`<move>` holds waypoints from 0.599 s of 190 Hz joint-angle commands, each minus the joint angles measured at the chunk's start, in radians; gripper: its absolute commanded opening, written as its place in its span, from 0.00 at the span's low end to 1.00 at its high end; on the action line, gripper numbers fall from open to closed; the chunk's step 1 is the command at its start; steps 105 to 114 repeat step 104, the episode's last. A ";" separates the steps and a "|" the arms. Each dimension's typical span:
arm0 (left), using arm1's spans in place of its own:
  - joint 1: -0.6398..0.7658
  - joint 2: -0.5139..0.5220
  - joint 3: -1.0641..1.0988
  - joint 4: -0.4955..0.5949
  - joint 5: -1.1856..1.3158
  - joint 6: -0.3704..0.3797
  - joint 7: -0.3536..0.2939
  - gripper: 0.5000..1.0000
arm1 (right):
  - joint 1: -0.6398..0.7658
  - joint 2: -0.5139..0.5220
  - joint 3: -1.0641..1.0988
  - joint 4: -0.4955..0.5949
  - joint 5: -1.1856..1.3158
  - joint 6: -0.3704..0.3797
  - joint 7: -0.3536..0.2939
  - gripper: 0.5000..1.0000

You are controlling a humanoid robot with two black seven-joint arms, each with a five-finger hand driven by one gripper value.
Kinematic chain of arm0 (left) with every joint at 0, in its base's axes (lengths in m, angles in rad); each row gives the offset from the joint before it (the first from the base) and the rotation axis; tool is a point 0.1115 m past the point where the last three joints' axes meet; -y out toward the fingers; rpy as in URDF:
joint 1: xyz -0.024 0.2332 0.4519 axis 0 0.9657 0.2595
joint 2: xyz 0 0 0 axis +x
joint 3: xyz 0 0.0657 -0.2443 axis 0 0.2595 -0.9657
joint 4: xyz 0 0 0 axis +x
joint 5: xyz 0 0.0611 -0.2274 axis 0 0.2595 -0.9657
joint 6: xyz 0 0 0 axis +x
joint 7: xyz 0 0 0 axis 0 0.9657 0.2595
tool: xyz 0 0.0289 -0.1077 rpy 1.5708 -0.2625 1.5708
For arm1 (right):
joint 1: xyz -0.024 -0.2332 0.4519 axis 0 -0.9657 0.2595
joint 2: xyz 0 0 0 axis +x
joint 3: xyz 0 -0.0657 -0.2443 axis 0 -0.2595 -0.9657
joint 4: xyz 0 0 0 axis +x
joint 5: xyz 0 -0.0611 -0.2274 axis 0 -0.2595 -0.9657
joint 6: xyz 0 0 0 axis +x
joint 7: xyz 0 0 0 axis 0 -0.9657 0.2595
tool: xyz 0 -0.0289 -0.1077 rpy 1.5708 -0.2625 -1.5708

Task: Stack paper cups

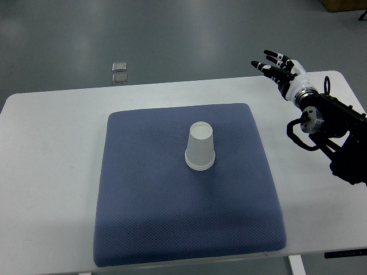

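We see a stack of upturned paper cups (200,148) at the centre of the blue mat (143,217); stacking looks finished or paused. Our right hand (280,67) hovers at upper right, fingers spread, holding nothing. Next we likely withdraw the hand. White table (46,172), grey floor (172,34) beyond.
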 commanded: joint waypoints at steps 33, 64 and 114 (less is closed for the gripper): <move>0.000 0.000 0.000 0.000 0.000 0.000 0.000 1.00 | -0.036 0.082 0.054 0.000 -0.011 -0.001 -0.029 0.83; 0.000 0.000 0.000 0.000 0.000 0.000 0.000 1.00 | -0.045 0.093 0.054 -0.010 -0.011 -0.004 -0.029 0.83; 0.000 0.000 0.000 0.000 0.000 0.000 0.000 1.00 | -0.052 0.103 0.051 -0.017 -0.014 -0.003 0.011 0.83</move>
